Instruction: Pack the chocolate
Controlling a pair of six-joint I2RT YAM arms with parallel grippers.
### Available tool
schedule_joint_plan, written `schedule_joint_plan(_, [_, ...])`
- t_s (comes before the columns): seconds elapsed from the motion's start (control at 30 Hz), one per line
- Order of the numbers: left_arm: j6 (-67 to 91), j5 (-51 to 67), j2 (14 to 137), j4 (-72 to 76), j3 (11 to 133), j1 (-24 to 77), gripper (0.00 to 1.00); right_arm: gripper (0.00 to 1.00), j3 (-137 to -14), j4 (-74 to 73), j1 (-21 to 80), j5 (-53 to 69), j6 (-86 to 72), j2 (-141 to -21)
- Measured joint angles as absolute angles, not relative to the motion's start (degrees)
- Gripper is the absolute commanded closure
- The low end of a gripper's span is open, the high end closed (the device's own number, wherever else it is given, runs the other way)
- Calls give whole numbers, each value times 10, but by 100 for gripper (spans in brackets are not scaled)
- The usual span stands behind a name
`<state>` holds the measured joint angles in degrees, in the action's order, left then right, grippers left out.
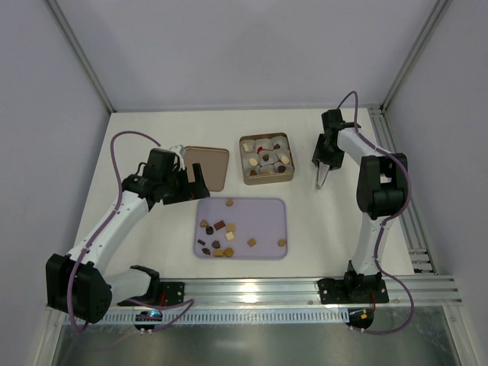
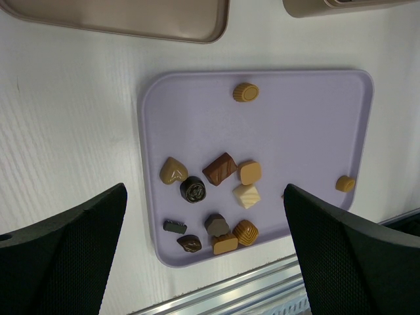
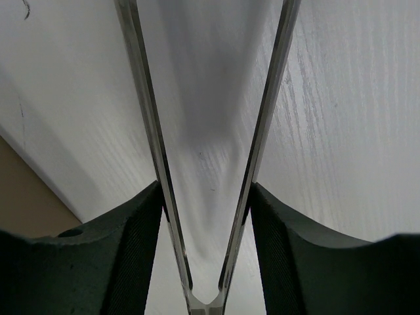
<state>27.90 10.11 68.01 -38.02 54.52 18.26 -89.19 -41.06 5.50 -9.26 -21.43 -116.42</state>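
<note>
White wood-grain table (image 1: pixel 152 130) — plain pale-grey walls (image 1: pixel 244 46) around.

A: What kind of site is this?
B: Robotics lab test cell. Left arm (image 1: pixel 114 225) and right arm (image 1: pixel 374 191) are bolted to an aluminium rail (image 1: pixel 267 288) along the near edge of a white table (image 1: pixel 152 145).
A: Enclosed?
B: Yes. Plain grey walls (image 1: pixel 244 46) on the left, far and right sides, with metal frame posts (image 1: pixel 80 57) running up from the far corners. More slotted rail (image 1: pixel 415 221) runs down the right side.
A: Anything else?
B: Exposed purple cables (image 1: pixel 114 160) loop along both arms. There's a slotted cable duct (image 1: pixel 252 314) and a brushed metal panel (image 1: pixel 267 343) nearest the camera. The right gripper (image 1: pixel 323 164) clamps metal tweezers (image 3: pixel 146 118) as tooling. Bench rig all round.
</note>
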Motion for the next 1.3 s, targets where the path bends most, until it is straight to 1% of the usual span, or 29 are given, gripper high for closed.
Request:
schedule_joint_plan(0.1, [279,101,680,-380,545,183,0,41,-881,-404,55,-88,-216,-1164])
schedule_joint_plan(0.2, [279,101,680,-380,545,183,0,36,-870,-401,55,-86,-216,-1164])
schedule_joint_plan(0.27, [279,101,680,-380,545,183,0,36,-865,-399,55,-84,-216,-1164])
schedule_joint_plan(0.3, [279,101,680,-380,545,183,0,32,-863,-398,55,-83,-216,-1164])
schedule_joint_plan(0.47, [279,101,680,-380,545,183,0,29,-856,-392,55,-80,-216,-1164])
schedule_joint_plan(0.57, [280,101,680,-380,545,183,0,22,-853,-390,55,-77,-216,-1164])
schedule_joint_plan(0.87, [280,101,680,-380,545,183,0,13,-844,-384,55,-75,-216,-1158])
schedule_joint_plan(0.9, [280,101,680,-380,545,183,0,11,-844,-384,55,-75,-216,-1157])
schedule_joint_plan(1.1, [280,101,680,-380,545,183,0,6,-842,-385,55,-76,-217,-1137])
schedule_joint_plan(1.3, [280,92,680,-380,545,183,0,5,-825,-384,55,-83,-221,-1071])
